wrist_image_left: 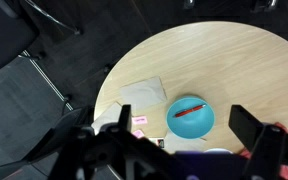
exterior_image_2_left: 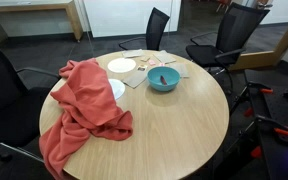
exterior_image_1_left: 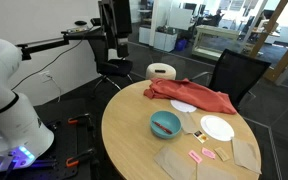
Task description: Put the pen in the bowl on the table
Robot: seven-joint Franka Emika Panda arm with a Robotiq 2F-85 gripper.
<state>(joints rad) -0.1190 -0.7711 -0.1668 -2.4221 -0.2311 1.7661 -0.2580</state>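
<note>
We find the pen (wrist_image_left: 188, 110) already lying inside the bowl (wrist_image_left: 206, 128), a thin red stroke on the teal floor. It is clearest in the wrist view. In an exterior view there is only a small reddish mark in the bowl (exterior_image_2_left: 163, 86), too small to make out further.

The bowl stands on the worktop (wrist_image_left: 234, 60), near the plate (exterior_image_1_left: 217, 128) and well apart from the heaped cloth (exterior_image_2_left: 84, 110).

Our hand (wrist_image_left: 184, 135) is spread wide and holds nothing; its two dark, blurred fingers (wrist_image_left: 252, 128) frame the bottom of the wrist view. In an exterior view the hand (exterior_image_1_left: 114, 42) hangs high, well apart from the worktop.

The relation that matters is this. From the hand, the pen lies straight below and a little ahead, between the two fingers as the wrist camera sees them. The pen's long axis runs nearly across that picture, tilted slightly, so it lies roughly along the line from finger to finger rather than across it.

We judge the placing to be done as things lie, so no further grasp is called for. If we did need the pen again, we would have to turn the wrist about a quarter turn before coming down. We would also have to watch the bowl's rim on either side.
</note>
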